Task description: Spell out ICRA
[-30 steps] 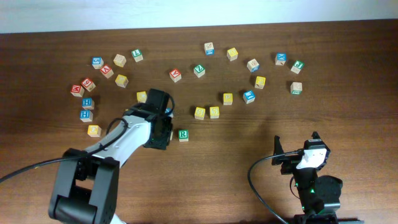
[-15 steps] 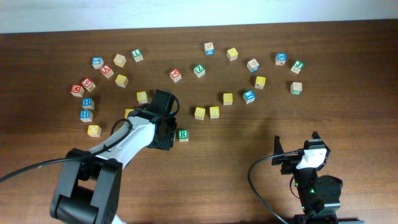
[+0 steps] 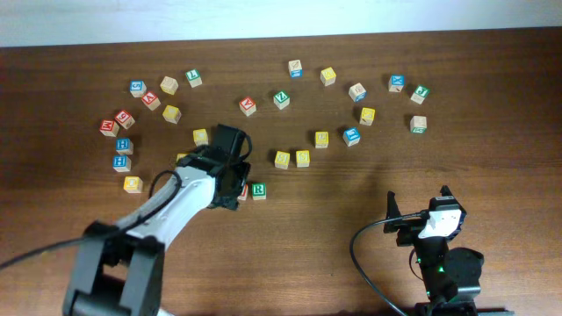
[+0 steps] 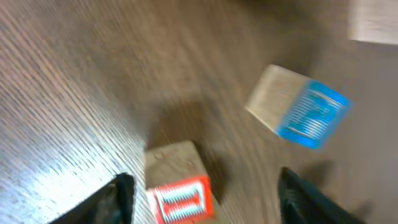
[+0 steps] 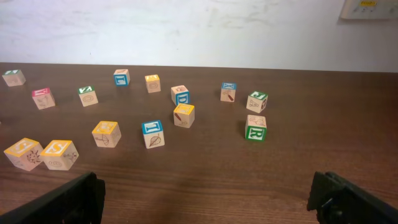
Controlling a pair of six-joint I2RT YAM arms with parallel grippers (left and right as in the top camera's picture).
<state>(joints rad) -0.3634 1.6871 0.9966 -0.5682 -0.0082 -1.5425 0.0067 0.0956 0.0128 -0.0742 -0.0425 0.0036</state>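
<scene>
A red-faced letter I block [image 4: 178,194] lies on the table between the open fingers of my left gripper [image 4: 212,205]; the view is blurred. In the overhead view it [image 3: 242,193] shows as a red sliver just left of the green R block [image 3: 258,190], with my left gripper [image 3: 235,183] right over it. A blue-faced block [image 4: 300,110] lies farther off. A red A block [image 3: 248,106] sits at mid-back. My right gripper [image 3: 420,204] rests open and empty at the front right, also seen in the right wrist view [image 5: 205,202], where another R block [image 5: 255,127] stands far ahead.
Many letter blocks lie scattered across the back half of the table: a cluster at the far left [image 3: 123,145], yellow ones in the middle [image 3: 291,159], and others at the right [image 3: 418,124]. A cable loops by the right arm's base [image 3: 364,254].
My left gripper has shifted a little toward the far side, uncovering the red I block beside the R block. The right arm has not moved.
</scene>
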